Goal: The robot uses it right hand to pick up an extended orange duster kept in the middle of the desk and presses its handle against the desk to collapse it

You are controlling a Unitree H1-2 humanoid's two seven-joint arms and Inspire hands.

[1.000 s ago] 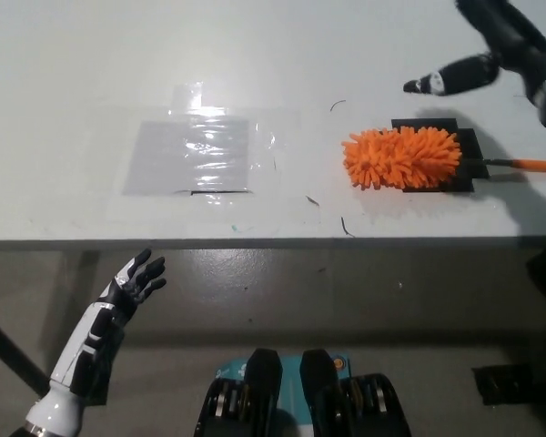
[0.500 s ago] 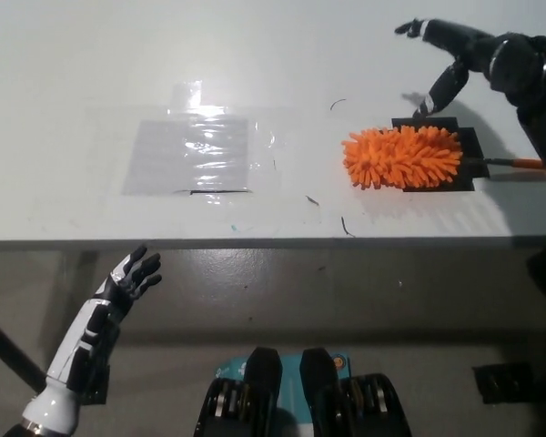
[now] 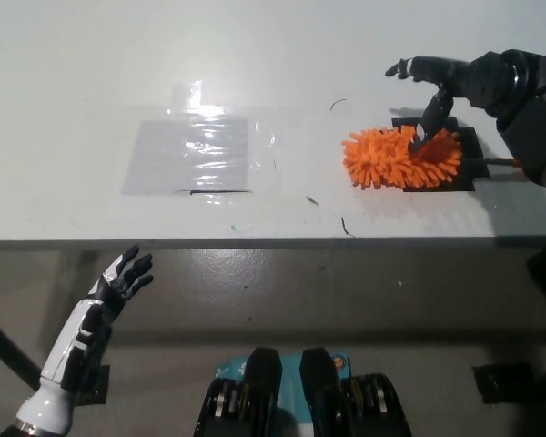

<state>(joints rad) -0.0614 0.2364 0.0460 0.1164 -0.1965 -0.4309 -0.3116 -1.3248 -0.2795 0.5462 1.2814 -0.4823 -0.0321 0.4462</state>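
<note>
An orange duster (image 3: 396, 157) lies on the white desk (image 3: 282, 64), its fluffy head resting on a black mat (image 3: 464, 173) at the right. Its thin handle runs off to the right and is mostly hidden behind my black right arm. My right hand (image 3: 441, 86) hovers open just above the far side of the duster head, fingers spread, one finger reaching down onto the fluff. My white left hand (image 3: 118, 282) rests open below the desk's front edge at the lower left.
A sheet of clear plastic film (image 3: 196, 150) is taped flat on the desk left of the middle. The desk's front edge (image 3: 255, 244) runs across the picture, with grey floor below it.
My right hand has come down and toward me from the far right, from well above the duster to just over its head. The left hand has barely moved.
</note>
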